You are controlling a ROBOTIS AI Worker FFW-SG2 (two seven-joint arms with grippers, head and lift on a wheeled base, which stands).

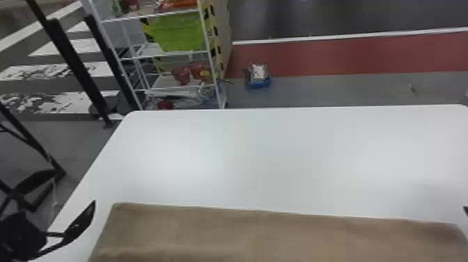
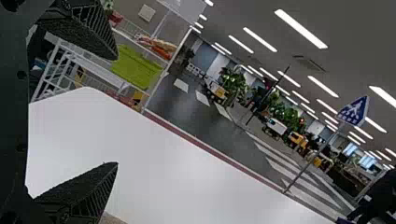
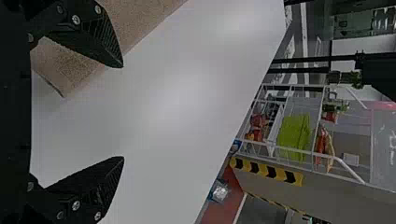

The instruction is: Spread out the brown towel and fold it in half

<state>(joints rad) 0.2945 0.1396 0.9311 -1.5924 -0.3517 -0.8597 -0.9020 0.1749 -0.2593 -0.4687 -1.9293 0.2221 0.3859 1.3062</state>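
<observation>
Qty. by kind. Brown towel [image 1: 264, 233]: 1. Bench [image 1: 278, 153]: 1. Grippers: 2 in tot., i.e. 1 L gripper [image 1: 78, 223] & 1 R gripper [image 1: 466, 210]. Fingers [image 2: 84, 189]: 2 per gripper, thus 4 altog. Wire rack [image 1: 174, 54]: 1, w/ 1 green bin [image 1: 181, 33]. Thick black posts [image 1: 75, 61] beside rack: 2. Blue-based item [image 1: 258, 83] on floor: 1. Bkgd., L wrist view: blue rd. sign [image 2: 353, 111], 1; ceiling vent [image 2: 309, 64], 1; ceiling lights [image 2: 301, 29], >10; green plants [image 2: 233, 80], sev., exact no. unclear.
</observation>
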